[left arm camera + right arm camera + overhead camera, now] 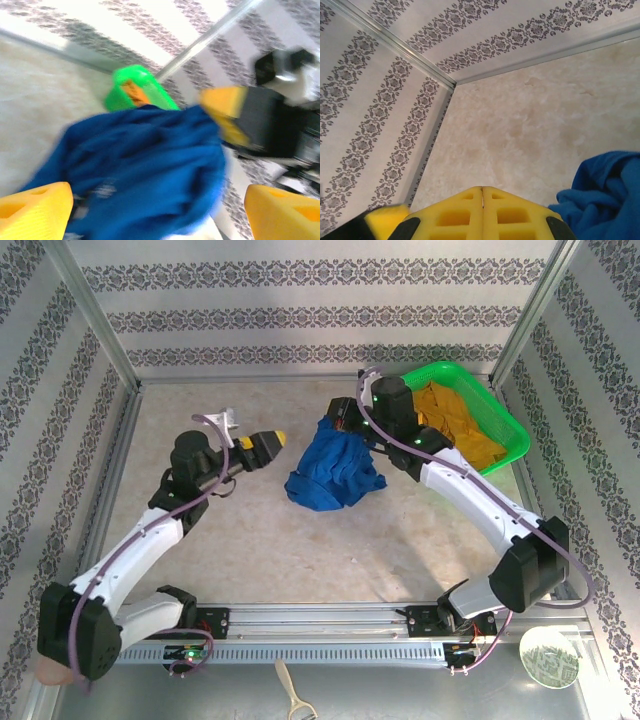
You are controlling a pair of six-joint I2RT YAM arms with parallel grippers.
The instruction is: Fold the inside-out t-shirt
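Note:
The inside-out t-shirt (335, 475) is a royal-blue crumpled bundle hanging in the air just right of centre, highest at its far edge. My left gripper (275, 443) hovers just left of it, and its yellow fingers (35, 212) stand wide apart. The shirt (150, 160) is blurred ahead of that gripper (160, 212), with small white lettering low on the cloth. My right gripper (343, 420) holds up the shirt's far edge. That gripper (482, 191) is shut, pads pressed together with no cloth showing between them, and blue cloth (605, 200) hangs beside it.
A green basket (510, 435) holding an orange-yellow garment (455, 415) stands at the back right, close behind the right arm. Patterned walls with metal posts enclose the table on three sides. Bare tabletop lies in front of and left of the shirt.

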